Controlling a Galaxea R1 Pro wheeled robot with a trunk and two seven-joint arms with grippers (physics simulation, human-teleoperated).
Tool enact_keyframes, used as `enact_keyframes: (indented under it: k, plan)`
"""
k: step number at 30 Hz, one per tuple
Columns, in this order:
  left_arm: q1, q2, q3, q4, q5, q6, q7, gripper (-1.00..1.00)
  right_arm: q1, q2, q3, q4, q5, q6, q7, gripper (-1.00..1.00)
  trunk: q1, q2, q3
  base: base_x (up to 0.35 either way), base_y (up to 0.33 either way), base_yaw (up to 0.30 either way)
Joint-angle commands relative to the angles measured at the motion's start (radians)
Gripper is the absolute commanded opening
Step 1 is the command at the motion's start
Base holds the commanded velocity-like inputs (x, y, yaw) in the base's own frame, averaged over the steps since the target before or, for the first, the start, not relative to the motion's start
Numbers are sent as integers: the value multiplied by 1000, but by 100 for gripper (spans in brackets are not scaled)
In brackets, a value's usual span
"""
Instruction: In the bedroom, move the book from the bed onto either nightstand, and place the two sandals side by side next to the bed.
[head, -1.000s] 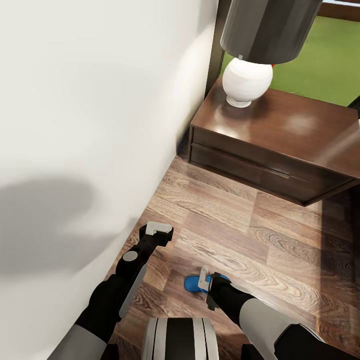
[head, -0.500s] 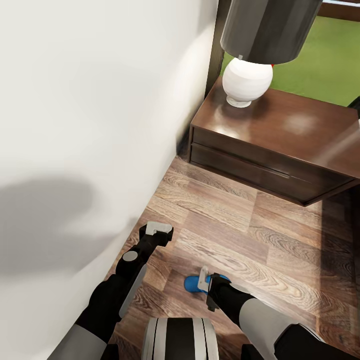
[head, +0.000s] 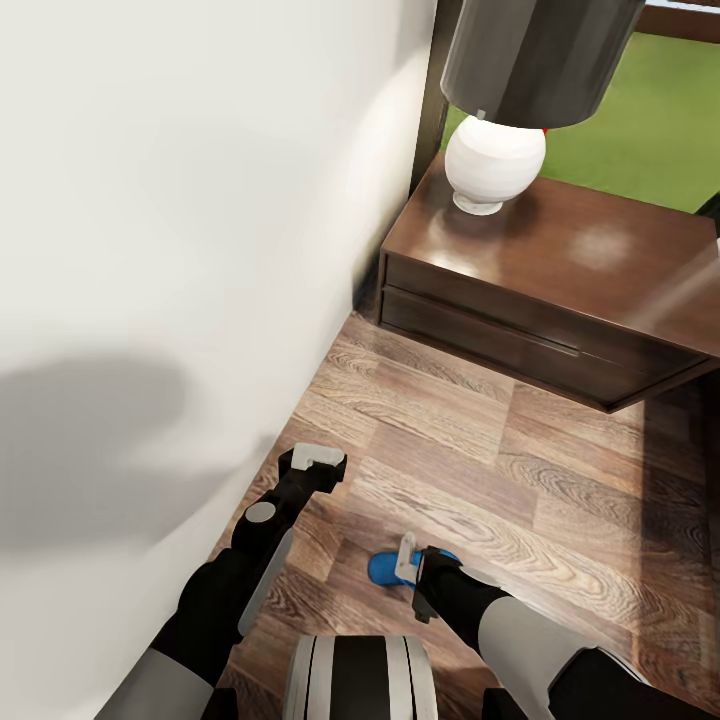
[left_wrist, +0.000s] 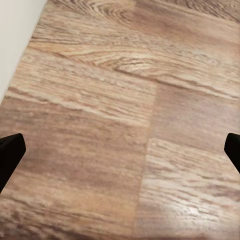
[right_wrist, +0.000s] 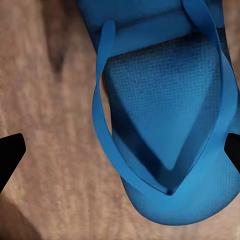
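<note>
Right gripper spread wide over a blue sandal on the floor beside the bed.
Bed (head: 150, 250) side fills the left; left gripper (head: 312, 462) hangs next to it over bare wood floor (head: 450, 440), fingers wide apart, empty. Right gripper (head: 408, 562) is wide too, tips either side of the sandal (right_wrist: 165, 125), which lies strap-up on the floor, not gripped. Nightstand (head: 580, 270) with lamp (head: 500, 150) stands further right. Risk: closing on the thin strap alone could let the sole swing or slip; second sandal and book unplaced.
</note>
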Motion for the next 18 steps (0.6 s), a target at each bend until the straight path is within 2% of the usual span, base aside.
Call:
enact_keyframes:
  k: [1, 18]
  plan:
    - [0, 0, -2, -1, 8, 5, 8, 100, 0, 0, 1, -3, 10, 4, 8, 100, 0, 0, -1, 0, 0, 0]
    - [0, 0, -4, -1, 7, 5, 9, 100, 0, 1, -3, -8, 10, 6, 8, 100, 0, 0, -1, 0, 0, 0]
